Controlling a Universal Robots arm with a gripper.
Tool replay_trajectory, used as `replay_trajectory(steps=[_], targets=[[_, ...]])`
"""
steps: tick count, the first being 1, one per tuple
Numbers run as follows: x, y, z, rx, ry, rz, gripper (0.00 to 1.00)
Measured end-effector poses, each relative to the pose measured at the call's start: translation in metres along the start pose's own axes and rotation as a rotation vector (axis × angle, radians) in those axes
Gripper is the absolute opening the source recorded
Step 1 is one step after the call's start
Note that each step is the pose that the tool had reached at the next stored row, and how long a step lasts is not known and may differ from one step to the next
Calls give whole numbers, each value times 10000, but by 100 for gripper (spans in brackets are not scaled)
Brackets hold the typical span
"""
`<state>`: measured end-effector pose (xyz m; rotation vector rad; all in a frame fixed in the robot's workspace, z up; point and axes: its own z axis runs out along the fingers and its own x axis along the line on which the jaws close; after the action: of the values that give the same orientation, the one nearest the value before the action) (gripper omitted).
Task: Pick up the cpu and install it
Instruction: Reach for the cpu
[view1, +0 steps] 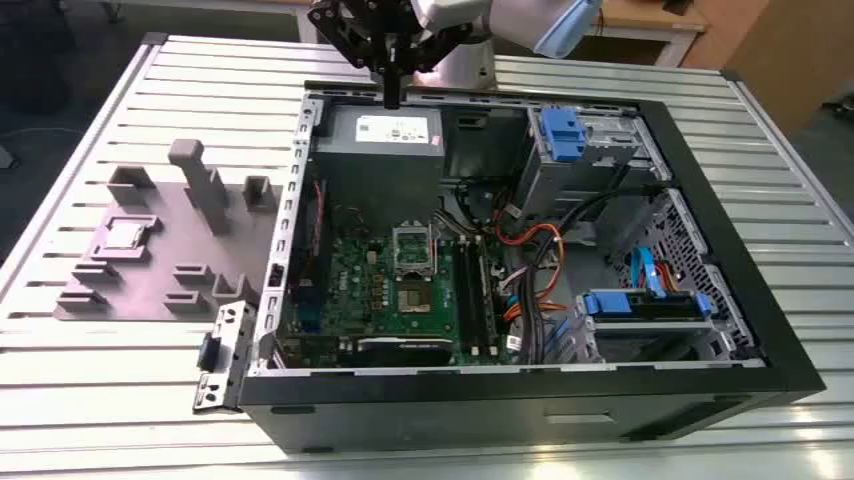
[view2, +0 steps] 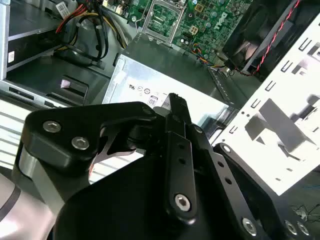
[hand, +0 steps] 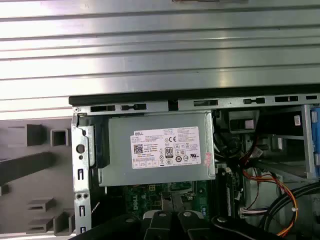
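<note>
The cpu (view1: 127, 233), a small silver square, lies in a recess of the grey plastic fixture (view1: 160, 290) on the exterior view's left, outside the computer case. Inside the case, the motherboard's silver socket frame (view1: 414, 262) has a dark centre. My gripper (view1: 391, 98) hangs far from the cpu, over the case's back wall above the power supply (view1: 378, 135). Its fingers (view2: 177, 107) are pressed together with nothing between them. In the first wrist view the gripper's black links (hand: 170, 222) sit over the motherboard edge.
The open black case (view1: 747, 330) holds bundled cables (view1: 534, 270), blue drive brackets (view1: 641, 300) and memory slots (view1: 474, 290). Upright grey blocks (view1: 200, 185) rise from the fixture near the cpu. Ribbed metal tabletop (view1: 107, 400) surrounds everything.
</note>
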<state>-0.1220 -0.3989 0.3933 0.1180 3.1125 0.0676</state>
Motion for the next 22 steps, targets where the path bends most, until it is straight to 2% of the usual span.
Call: replay_trajectory(steps=[22], targets=[[28,-2,-1,0,0,0,11]])
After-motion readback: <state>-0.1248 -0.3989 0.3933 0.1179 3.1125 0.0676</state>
